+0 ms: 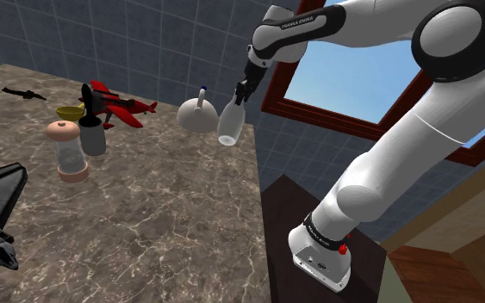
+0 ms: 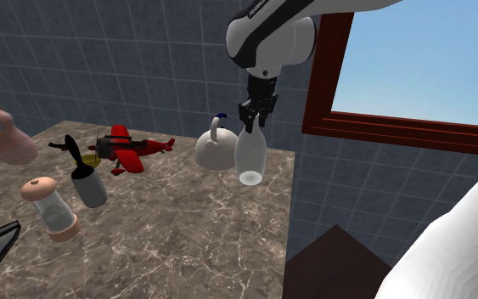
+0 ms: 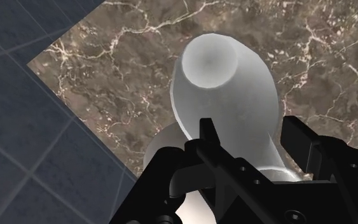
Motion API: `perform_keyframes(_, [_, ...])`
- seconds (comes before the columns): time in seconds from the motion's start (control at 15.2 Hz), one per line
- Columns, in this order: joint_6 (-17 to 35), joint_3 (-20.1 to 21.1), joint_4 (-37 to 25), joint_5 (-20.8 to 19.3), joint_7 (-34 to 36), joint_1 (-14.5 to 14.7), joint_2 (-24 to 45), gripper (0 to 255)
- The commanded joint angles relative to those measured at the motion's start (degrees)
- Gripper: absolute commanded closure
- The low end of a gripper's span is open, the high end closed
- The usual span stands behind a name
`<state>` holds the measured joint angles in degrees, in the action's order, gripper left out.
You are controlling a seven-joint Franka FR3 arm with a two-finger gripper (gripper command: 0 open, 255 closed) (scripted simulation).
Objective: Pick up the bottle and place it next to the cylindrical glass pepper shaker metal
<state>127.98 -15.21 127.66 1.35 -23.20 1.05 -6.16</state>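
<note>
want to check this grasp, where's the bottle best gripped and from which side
The narrow neck, from above. The bottle hangs neck up and widens toward its base, so the neck probably fits between the fingers best. The gripper is shut on it there.

One translucent white bottle [image 1: 230, 123]; one white domed kettle [image 1: 195, 116]; one red toy plane [image 1: 121, 107]; one peach-capped glass shaker [image 1: 71, 153]; one dark grey grinder [image 1: 93, 135].
</note>
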Motion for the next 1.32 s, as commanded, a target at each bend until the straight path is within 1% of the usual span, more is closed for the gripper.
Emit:
perform_keyframes(0.0, [-1.3,0.1,-0.8,-0.2,0.3,0.0,-0.5,255])
perform_keyframes(1.25, [-15.9,0.6,-12.1,-1.3,1.5,0.1,-4.0,255])
